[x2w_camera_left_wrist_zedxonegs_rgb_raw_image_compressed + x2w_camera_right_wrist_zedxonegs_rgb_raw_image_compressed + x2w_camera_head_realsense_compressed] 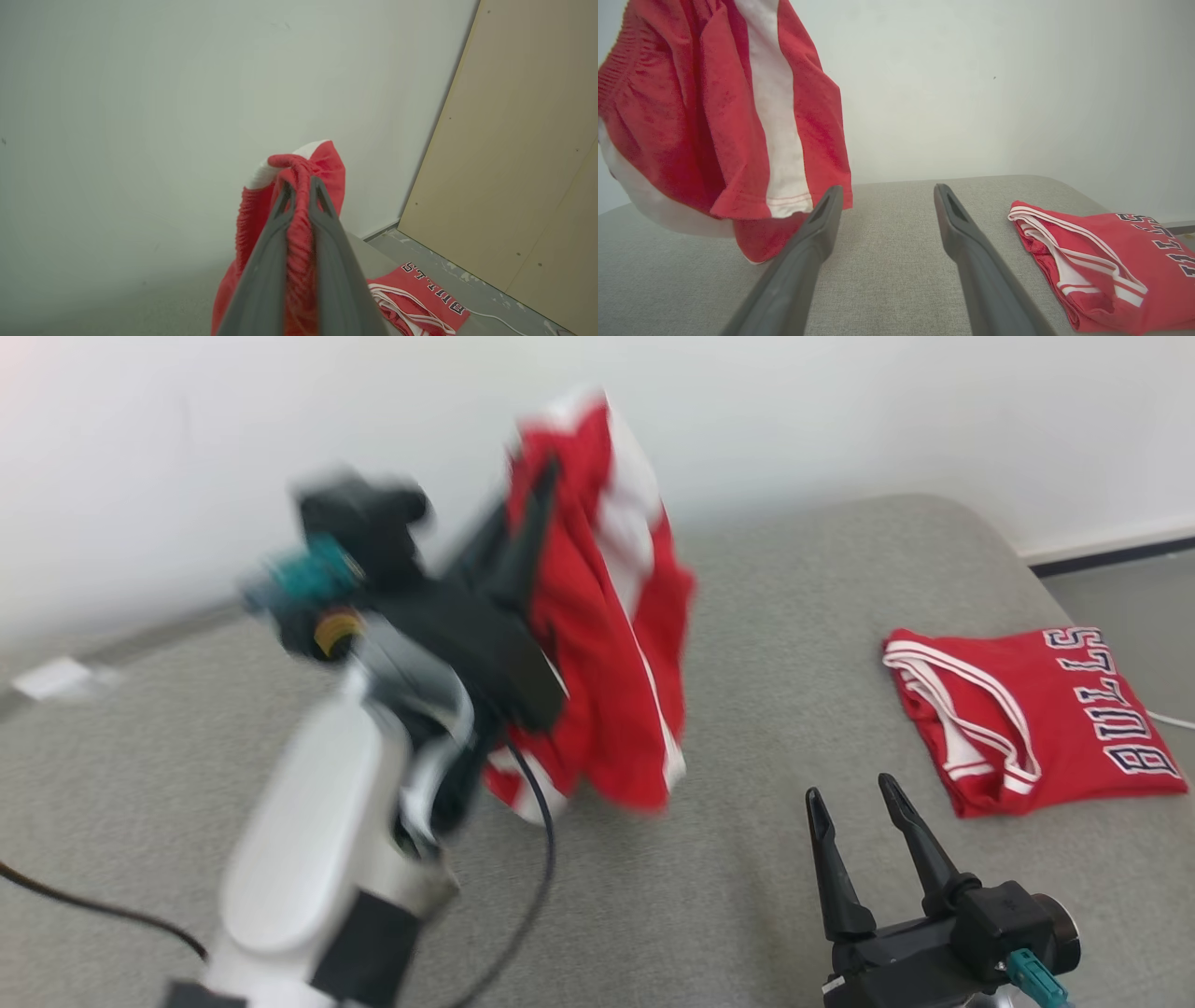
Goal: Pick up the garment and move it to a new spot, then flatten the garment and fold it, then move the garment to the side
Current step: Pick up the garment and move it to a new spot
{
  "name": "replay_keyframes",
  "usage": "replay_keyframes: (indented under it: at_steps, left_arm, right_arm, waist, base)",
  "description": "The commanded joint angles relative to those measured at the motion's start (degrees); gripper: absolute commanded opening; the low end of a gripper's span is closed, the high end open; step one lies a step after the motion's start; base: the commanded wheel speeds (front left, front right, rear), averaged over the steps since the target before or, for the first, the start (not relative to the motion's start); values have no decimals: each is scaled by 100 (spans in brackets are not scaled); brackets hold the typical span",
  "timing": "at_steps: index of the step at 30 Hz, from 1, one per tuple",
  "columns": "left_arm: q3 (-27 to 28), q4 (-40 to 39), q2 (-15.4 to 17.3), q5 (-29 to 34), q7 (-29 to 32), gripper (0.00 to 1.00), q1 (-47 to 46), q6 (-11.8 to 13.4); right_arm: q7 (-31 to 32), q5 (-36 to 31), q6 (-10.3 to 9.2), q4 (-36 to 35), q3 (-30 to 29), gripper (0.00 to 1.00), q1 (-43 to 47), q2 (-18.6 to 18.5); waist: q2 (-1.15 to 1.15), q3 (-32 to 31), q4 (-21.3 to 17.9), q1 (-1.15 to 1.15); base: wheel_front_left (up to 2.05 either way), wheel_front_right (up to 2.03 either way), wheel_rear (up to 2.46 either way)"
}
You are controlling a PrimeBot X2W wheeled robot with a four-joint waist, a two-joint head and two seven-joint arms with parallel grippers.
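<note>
Left gripper (301, 186) clamped on waistband of red shorts (616, 644), which hang in the air over the grey pad (766, 915), centre-left. Right gripper (850, 789) at near right, fingers spread apart. Folded Bulls jersey (1027, 719) lies by the right edge, with bare pad between it and the shorts. Left wrist view adds a tan panel (528, 163) at far right.

Two red garments (616, 644) (1027, 719); two dark pincers (301, 183) (850, 787)

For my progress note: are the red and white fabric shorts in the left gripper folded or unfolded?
Unfolded, bunched. The red and white fabric shorts hang in loose creases from the left gripper, which pinches their elastic waistband.
</note>
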Motion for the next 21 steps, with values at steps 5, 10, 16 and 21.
replay_keyframes:
  at_steps: [5, 10, 16, 21]
  left_arm:
    - [-781, 600, -61, -234, -651, 0, 837, 291]
    - [-1368, 1131, -59, -493, -1081, 0, 1338, 562]
    - [-1467, 1572, 33, -386, -1407, 0, 1798, 795]
    - [-1408, 1679, 206, -444, -1603, 49, 2271, 907]
  right_arm:
    - [-24, 29, -13, -8, 74, 100, -41, 40]
    - [-29, 41, -13, 30, 120, 100, -62, 39]
    - [-16, 36, -13, 54, 142, 100, 7, 21]
    - [33, 36, -13, 32, 159, 100, 84, -11]
  waist:
    - [0, 219, -213, 1]
    - [0, 251, -26, 1]
    - [0, 184, 287, 1]
    - [0, 63, 607, 1]
  base:
    - [0, 0, 0]
    - [0, 0, 0]
    - [0, 0, 0]
    - [0, 0, 0]
